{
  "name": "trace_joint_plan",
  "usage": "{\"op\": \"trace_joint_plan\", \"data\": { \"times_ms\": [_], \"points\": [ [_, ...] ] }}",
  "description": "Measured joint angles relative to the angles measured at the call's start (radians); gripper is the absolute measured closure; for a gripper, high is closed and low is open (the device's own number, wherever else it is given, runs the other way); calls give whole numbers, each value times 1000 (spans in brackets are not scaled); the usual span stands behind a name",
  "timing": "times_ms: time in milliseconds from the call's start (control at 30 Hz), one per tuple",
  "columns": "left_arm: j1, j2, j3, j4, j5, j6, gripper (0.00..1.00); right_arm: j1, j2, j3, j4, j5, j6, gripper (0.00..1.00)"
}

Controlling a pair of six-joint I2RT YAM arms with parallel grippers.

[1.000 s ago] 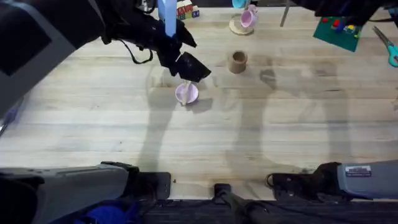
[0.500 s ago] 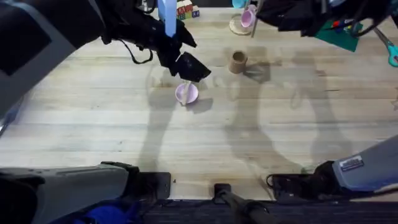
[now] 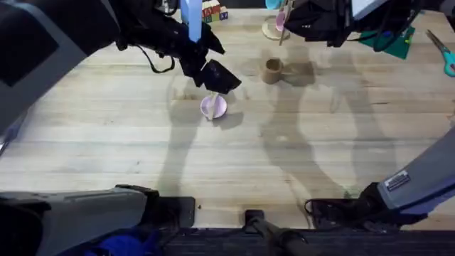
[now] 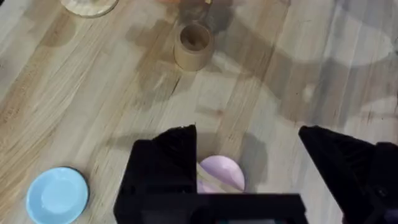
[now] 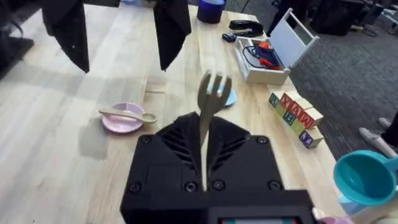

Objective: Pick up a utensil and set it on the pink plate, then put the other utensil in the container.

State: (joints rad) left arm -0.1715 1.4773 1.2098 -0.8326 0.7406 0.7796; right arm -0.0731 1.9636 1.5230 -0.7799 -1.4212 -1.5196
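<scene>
The pink plate (image 3: 213,107) lies mid-table with the wooden spoon (image 5: 127,114) resting across it; both also show in the right wrist view, plate (image 5: 122,121). My left gripper (image 3: 214,77) hovers open just above and behind the plate (image 4: 221,173), nothing between its fingers (image 4: 165,163). The tan container (image 3: 271,70) stands upright to the plate's right, also seen in the left wrist view (image 4: 193,45). My right gripper (image 3: 294,19) is in the air behind the container, shut on the wooden fork (image 3: 282,23), whose prongs (image 5: 215,84) point away from the wrist camera.
A pink mug on a coaster (image 3: 274,30) sits at the far edge behind the container. A light blue plate (image 4: 57,194) lies left of the pink one. Coloured blocks (image 5: 292,115), a white box (image 5: 273,50), a blue cup (image 5: 364,177), a green board (image 3: 387,37) and scissors (image 3: 444,51) line the far side.
The right arm has swung in from the far right to just behind the container, carrying the fork. The left arm, plate and spoon have stayed put.
</scene>
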Motion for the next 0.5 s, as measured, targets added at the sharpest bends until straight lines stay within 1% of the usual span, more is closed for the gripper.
{"op": "trace_joint_plan", "data": {
  "times_ms": [200, 500],
  "points": [
    [0, 0, 0, 0, 0, 0, 8, 0, 8, 0, 10, -1, 1, 970],
    [0, 0, 0, 0, 0, 0, 8, 0, 89, 0, 5, -1, 0, 970]
  ]
}}
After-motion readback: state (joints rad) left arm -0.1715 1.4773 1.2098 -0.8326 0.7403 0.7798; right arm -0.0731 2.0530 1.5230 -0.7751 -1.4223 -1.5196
